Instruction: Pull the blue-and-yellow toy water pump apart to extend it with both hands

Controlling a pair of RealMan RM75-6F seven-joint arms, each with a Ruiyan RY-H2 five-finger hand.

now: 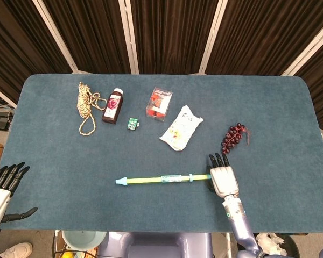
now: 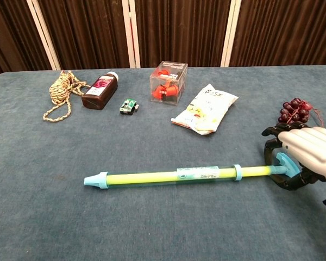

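Observation:
The blue-and-yellow toy water pump (image 1: 161, 178) lies flat across the near middle of the table, its pale blue nozzle tip pointing left. In the chest view the pump (image 2: 174, 175) shows its yellow rod running to a blue T-handle at the right end. My right hand (image 1: 224, 180) is at that end. Seen from the chest, the right hand (image 2: 307, 152) curls its fingers over the handle with the thumb under it. My left hand (image 1: 1, 191) hangs off the table's near left corner with fingers spread, holding nothing, and does not show in the chest view.
Along the back lie a coiled rope (image 1: 86, 105), a dark bottle (image 1: 113, 106), a small green toy (image 1: 132, 123), a clear box of red pieces (image 1: 159, 104) and a snack bag (image 1: 181, 127). A bunch of dark grapes (image 1: 234, 136) sits just beyond my right hand.

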